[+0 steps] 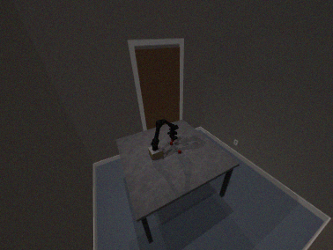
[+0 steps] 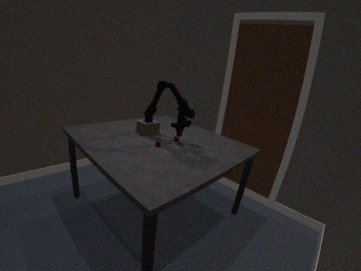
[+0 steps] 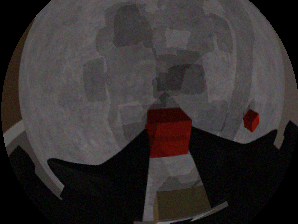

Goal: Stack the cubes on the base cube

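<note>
My gripper (image 1: 173, 139) (image 2: 180, 134) (image 3: 166, 132) points down and is shut on a red cube (image 3: 169, 141), held between the fingertips above the table. A second red cube (image 1: 171, 143) (image 2: 176, 138) stands on the table just below the gripper, close under the held cube. In the wrist view it is hidden or cannot be told apart from the held cube. A third red cube (image 1: 180, 151) (image 2: 158, 143) (image 3: 251, 120) stands apart on the table, at the right in the wrist view. All are red, so which standing cube is the fixed base cannot be told by colour.
The grey table (image 1: 176, 173) (image 2: 148, 178) carries the arm on a pale, yellowish block (image 1: 156, 154) (image 2: 147, 128) (image 3: 182, 204). The arm's shadows fall across the tabletop. A brown door (image 1: 159, 84) (image 2: 269, 95) is in the wall behind.
</note>
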Motion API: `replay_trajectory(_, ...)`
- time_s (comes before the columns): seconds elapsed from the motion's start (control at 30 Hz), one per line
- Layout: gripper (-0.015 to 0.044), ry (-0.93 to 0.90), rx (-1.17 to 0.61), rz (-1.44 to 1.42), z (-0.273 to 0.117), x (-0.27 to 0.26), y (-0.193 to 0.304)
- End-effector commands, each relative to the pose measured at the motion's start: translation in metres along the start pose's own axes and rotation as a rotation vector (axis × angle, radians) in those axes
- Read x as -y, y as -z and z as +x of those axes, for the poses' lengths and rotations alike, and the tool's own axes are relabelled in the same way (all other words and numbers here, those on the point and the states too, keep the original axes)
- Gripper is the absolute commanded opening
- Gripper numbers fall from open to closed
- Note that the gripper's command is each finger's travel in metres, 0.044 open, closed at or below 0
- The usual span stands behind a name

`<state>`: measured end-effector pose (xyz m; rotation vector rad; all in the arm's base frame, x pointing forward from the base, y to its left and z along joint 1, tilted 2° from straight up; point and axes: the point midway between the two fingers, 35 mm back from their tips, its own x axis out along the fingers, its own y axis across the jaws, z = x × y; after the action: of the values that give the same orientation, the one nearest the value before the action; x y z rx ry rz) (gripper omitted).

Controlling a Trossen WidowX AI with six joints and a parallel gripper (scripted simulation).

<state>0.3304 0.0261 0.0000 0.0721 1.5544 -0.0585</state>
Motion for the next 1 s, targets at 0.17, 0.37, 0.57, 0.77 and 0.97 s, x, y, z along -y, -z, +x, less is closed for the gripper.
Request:
replay_trajectory(0.17, 0.0105, -0.002, -0.014, -0.005, 0.0149, -0.0003, 0.0044)
replay_trajectory(0.37, 0.0105, -0.002, -0.014, -0.005, 0.0149, -0.0003, 0.0044)
replay_trajectory(0.57, 0.0105, -0.002, -0.014, -0.003, 0.0163, -0.0004, 0.0045)
replay_trajectory(0.77, 0.0105, -0.002, -0.014, -0.003, 0.0163, -0.0004, 0.0045)
replay_trajectory(0.97, 0.0105, -0.002, -0.014, -0.003, 0.0163, -0.0004, 0.0045)
